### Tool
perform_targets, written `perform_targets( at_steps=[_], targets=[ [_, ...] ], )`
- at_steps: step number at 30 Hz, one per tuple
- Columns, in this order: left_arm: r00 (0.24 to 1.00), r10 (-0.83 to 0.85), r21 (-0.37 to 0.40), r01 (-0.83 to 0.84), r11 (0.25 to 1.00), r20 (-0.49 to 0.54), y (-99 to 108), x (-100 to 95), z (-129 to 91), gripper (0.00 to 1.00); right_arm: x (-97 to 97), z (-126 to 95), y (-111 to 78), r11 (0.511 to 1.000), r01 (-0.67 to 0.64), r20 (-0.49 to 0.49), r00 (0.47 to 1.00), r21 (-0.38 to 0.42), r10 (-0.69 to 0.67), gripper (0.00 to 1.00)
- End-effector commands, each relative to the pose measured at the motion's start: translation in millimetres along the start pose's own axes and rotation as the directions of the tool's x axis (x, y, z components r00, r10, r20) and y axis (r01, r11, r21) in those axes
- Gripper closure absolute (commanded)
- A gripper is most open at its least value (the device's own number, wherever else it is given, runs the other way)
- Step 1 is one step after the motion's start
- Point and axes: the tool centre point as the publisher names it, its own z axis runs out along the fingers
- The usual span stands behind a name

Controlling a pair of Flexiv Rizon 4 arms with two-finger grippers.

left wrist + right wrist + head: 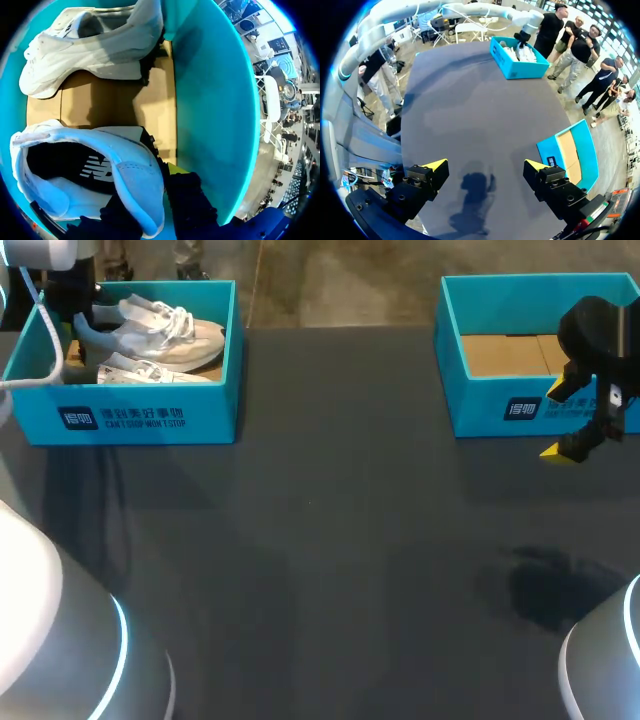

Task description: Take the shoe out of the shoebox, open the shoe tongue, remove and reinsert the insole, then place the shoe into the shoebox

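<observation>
The teal shoebox [140,418] at the table's far left holds two white shoes. My left gripper [78,320] reaches into its back left corner. In the left wrist view this gripper [157,195] is shut on the heel collar of the nearer white shoe [85,170], one finger inside the opening and one outside. The dark insole [75,167] shows inside it. The second shoe [90,47] lies on its side ahead on the cardboard floor. My right gripper [558,422] hangs open and empty in front of the other box, fingers wide apart [486,165].
A second teal shoebox [500,410] with a bare cardboard floor stands at the far right, just behind my right gripper. The dark table [330,570] spreads between and in front of the two boxes.
</observation>
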Motion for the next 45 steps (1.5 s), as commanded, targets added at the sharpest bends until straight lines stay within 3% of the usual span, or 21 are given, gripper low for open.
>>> perform_targets(
  at_steps=[1,7,10,13,20,24,29,45],
  targets=[
    [1.0,0.007,0.06,-0.008,0.998,0.013,13,0.5,2,0.81,-2.4,1,1.7,1.0,0.0,-0.004,1.0,0.004,0.0,0.0],
    [1.0,0.01,0.078,-0.012,0.997,0.024,12,-1.0,3,0.74,-2.4,1,1.7,1.0,0.0,-0.004,1.0,0.004,0.0,0.0],
    [0.999,0.011,0.082,-0.014,0.997,0.036,10,-0.6,2,0.53,-2.4,1,1.7,1.0,0.0,-0.004,1.0,0.004,0.0,0.0],
    [0.999,0.012,0.082,-0.016,0.996,0.045,7,-0.3,-1,0.21,-2.4,1,1.7,1.0,0.0,-0.004,1.0,0.004,0.0,0.0],
    [0.996,0.031,0.07,-0.037,0.997,0.085,-2,1.2,-18,0.03,-2.4,1,1.7,1.0,0.0,-0.004,1.0,0.004,0.0,0.0],
    [0.993,0.047,0.059,-0.053,0.997,0.109,-9,2.0,-30,0.04,-2.4,1,1.7,1.0,0.0,-0.004,1.0,0.004,0.0,0.0],
    [0.987,0.066,0.04,-0.073,0.997,0.145,-18,3.0,-47,0.18,-2.4,1,1.7,1.0,0.0,-0.004,1.0,0.004,0.0,0.0],
    [0.978,0.077,-0.002,-0.079,0.997,0.196,-61,16.8,-110,0.08,-2.4,1,1.7,1.0,0.0,-0.004,1.0,0.004,0.0,0.0]
  ],
)
